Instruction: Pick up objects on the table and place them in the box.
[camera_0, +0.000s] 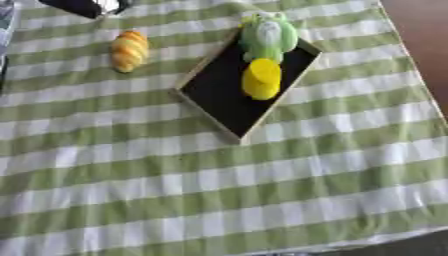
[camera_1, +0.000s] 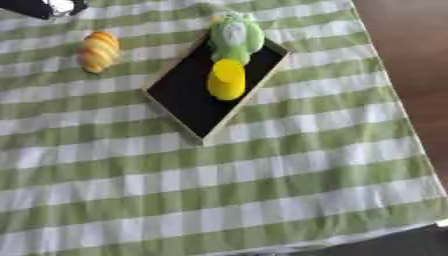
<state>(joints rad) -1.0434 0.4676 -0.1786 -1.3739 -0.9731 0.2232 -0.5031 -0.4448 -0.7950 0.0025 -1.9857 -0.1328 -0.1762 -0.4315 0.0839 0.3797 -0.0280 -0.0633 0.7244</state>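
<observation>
A shallow box (camera_0: 216, 95) with a black floor and a pale wooden rim lies askew on the green and white checked cloth. Inside it, a green plush toy (camera_0: 268, 35) rests at the far end and a yellow cylinder (camera_0: 262, 78) lies just in front of it. An orange-yellow bread-shaped object (camera_0: 129, 50) lies on the cloth to the left of the box, apart from it. A black part with a silver spot, my left hand (camera_0: 83, 6), shows at the top left edge, beyond the bread shape and touching nothing. My right hand is out of sight.
The cloth's right edge (camera_0: 418, 75) runs along the brown table top. The table's near edge (camera_0: 385, 242) shows at the bottom right. A grey-blue thing (camera_0: 4, 22) pokes in at the far left edge.
</observation>
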